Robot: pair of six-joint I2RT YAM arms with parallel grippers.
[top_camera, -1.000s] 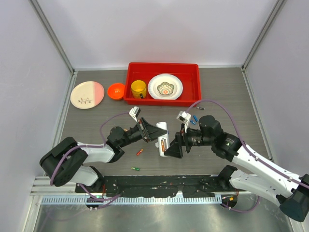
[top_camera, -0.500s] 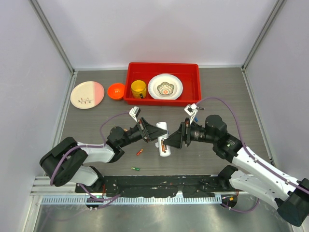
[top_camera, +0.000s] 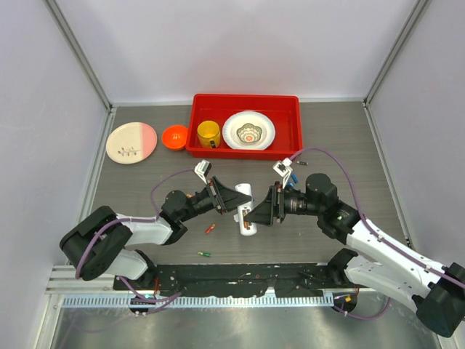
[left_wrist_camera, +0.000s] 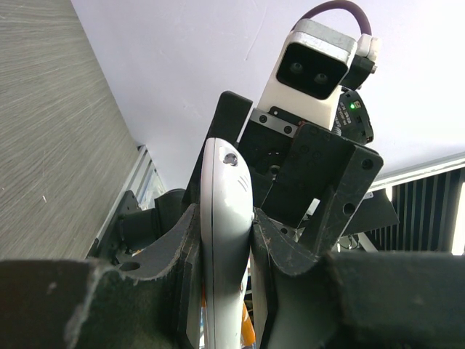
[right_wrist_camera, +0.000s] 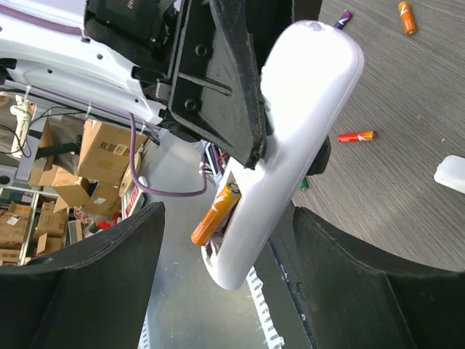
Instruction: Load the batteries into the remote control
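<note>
Above the middle of the grey wood-grain surface (top_camera: 349, 138) we count one remote (top_camera: 245, 211), held off it and clamped edge-on between the left fingers (left_wrist_camera: 280, 243). The right fingers (right_wrist_camera: 87, 283) stand wide apart on either side of its lower end, gripping nothing. From the top camera we make out several loose cells, among them a red-orange battery (top_camera: 210, 228) and a green battery (top_camera: 204, 254). The right wrist camera adds an orange cell (right_wrist_camera: 216, 213) sitting in the remote's open compartment, and an orange battery (right_wrist_camera: 407, 16) and a purple-tipped battery (right_wrist_camera: 343, 18) lying on the surface. Only the top view shows one red tray (top_camera: 287, 120) holding a yellow cup (top_camera: 208, 134) and a white patterned dish (top_camera: 249, 131), with an orange bowl (top_camera: 174, 136) and a pink-and-white plate (top_camera: 131, 142) beside it. Pale walls enclose the surface; cardboard boxes (right_wrist_camera: 94, 156) show past the left arm.
</note>
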